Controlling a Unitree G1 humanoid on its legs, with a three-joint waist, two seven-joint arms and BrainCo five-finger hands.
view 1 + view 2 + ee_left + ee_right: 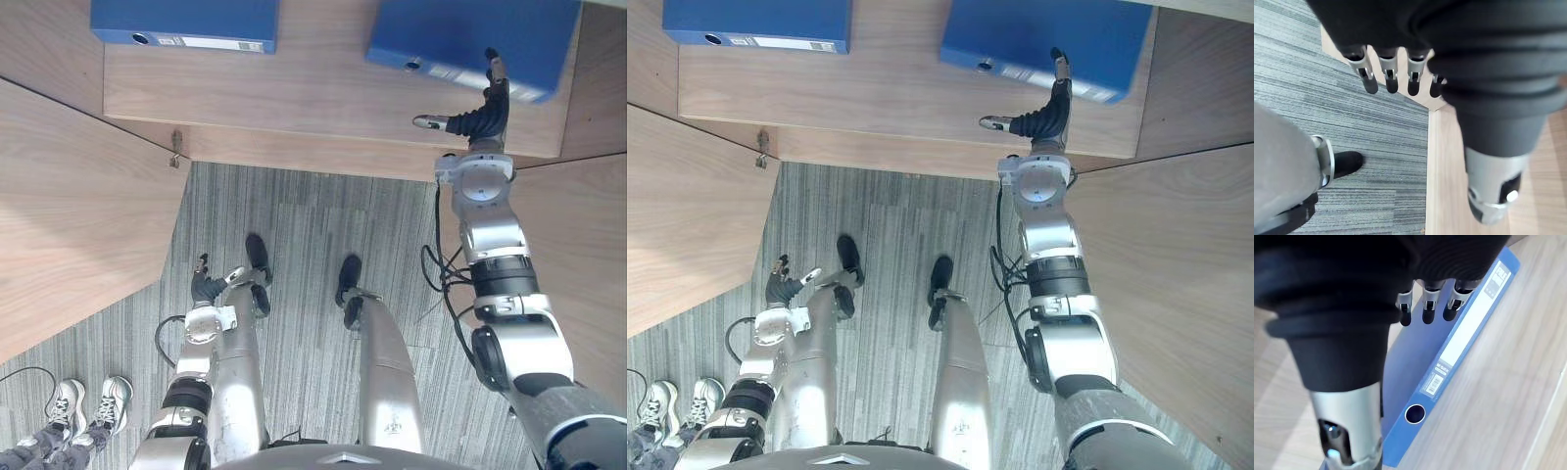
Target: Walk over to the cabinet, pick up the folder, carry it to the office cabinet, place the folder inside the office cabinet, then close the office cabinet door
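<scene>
Two blue folders lie flat on a wooden shelf inside the open cabinet. My right hand (485, 117) reaches over the near edge of the right folder (460, 34), fingers straight above its cover and thumb spread toward the left. The right wrist view shows those fingers (1427, 308) over the folder (1415, 357), beside its white-labelled spine with a round hole. I cannot tell if they touch it. The left folder (186, 22) lies apart at the far left. My left hand (206, 287) hangs open by my side over the carpet, its fingers (1386, 73) relaxed and holding nothing.
Wooden panels jut toward me on both sides, a left panel (69, 215) and a right panel (588, 255), with grey striped carpet (304, 235) between them. A small metal fitting (176, 147) sits at the left panel's corner. A person's shoes (88, 401) stand at the lower left.
</scene>
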